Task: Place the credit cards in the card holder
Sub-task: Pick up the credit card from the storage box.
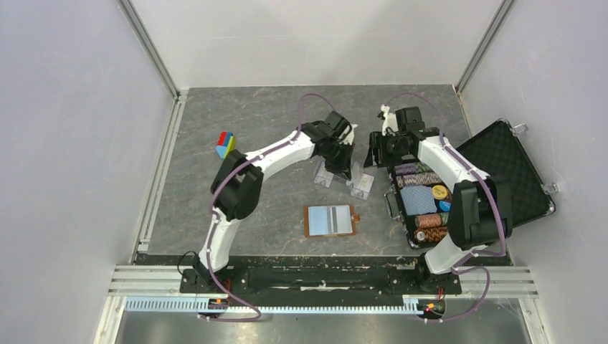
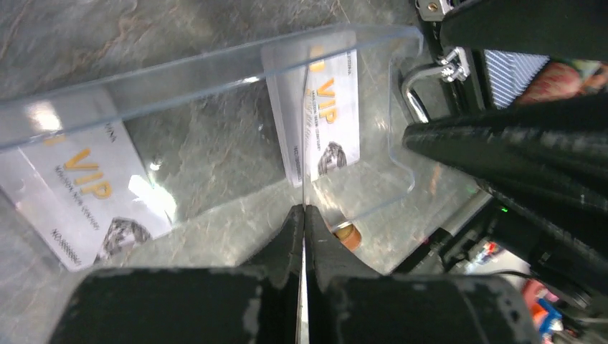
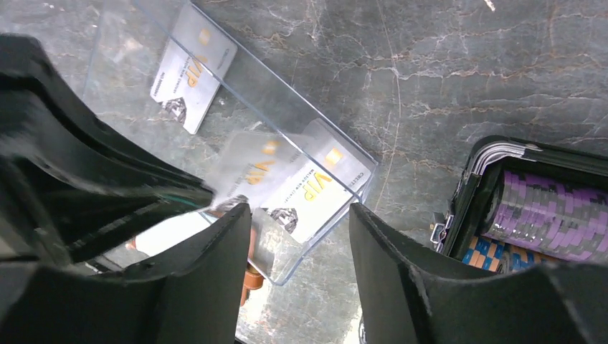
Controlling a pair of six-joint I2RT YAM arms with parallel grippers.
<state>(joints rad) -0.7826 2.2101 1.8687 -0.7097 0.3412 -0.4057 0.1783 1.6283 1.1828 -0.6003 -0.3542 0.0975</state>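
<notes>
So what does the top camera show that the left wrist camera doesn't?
Only the top view shows the coloured block and the pale pages inside the brown card holder. Only the left wrist view shows the left pincer shut on a held card seen edge-on, plus VIP lettering on the loose cards. Both show the clear tray.

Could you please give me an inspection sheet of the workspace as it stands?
Surface: grey marbled table, no spills seen.
Job's things: card holder open, pale pages showing; credit cards seen through the walls of the clear tray.
Clutter: black case holding poker chips; coloured block.
End effectors: left end effector shut on a raised card; right end effector open over the tray's end.
Cables: purple cables run along both arms.
Surroundings: plain white walls, metal rails.
</notes>
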